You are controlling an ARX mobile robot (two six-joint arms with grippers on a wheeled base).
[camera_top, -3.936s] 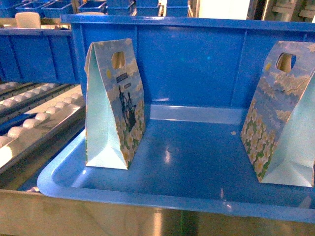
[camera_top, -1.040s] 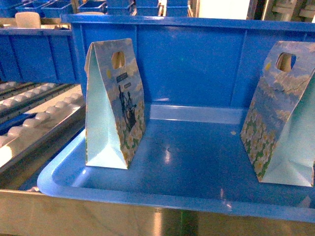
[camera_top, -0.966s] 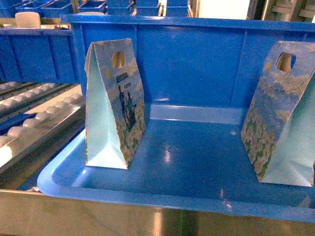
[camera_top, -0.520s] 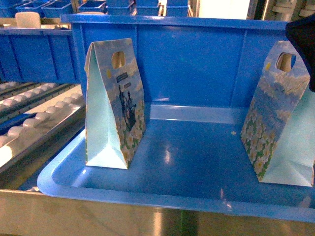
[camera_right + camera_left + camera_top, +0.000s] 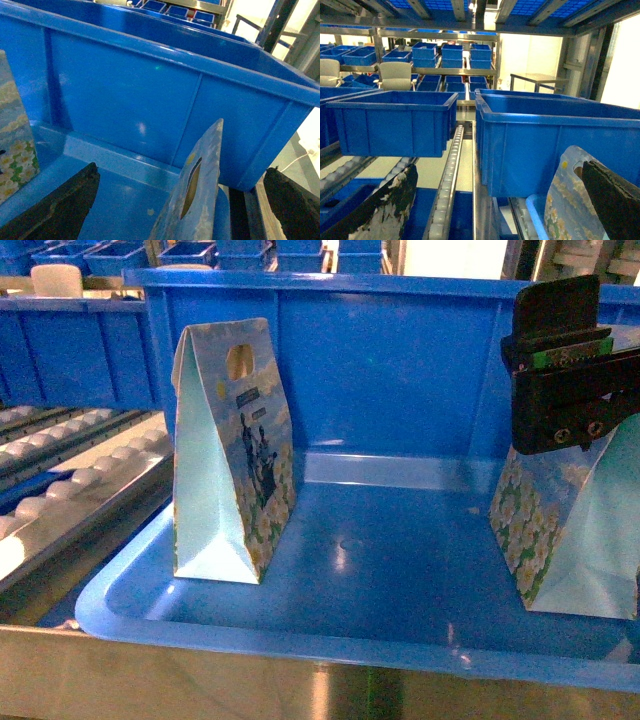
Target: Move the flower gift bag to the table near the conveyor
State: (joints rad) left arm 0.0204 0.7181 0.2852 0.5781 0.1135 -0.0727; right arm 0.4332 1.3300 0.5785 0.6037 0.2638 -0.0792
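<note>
Two flower gift bags stand upright in a blue bin (image 5: 330,570): one at the left (image 5: 235,450) and one at the right (image 5: 565,530). My right gripper (image 5: 565,405) hangs over the right bag's handle end. In the right wrist view it (image 5: 175,207) is open, and the bag's top edge (image 5: 200,185) stands between its fingers without touching them. My left gripper (image 5: 500,210) is open over the conveyor rollers (image 5: 447,185), with a bag (image 5: 567,200) just inside its right finger (image 5: 615,200). The table is out of view.
A separate, taller blue bin rises behind the bags. Conveyor rollers (image 5: 70,485) run along the left. A steel rail (image 5: 320,690) crosses the front. More blue bins (image 5: 395,120) sit on racks beyond.
My right gripper has come in from the upper right and now hangs over the right bag's top. Neither bag has moved.
</note>
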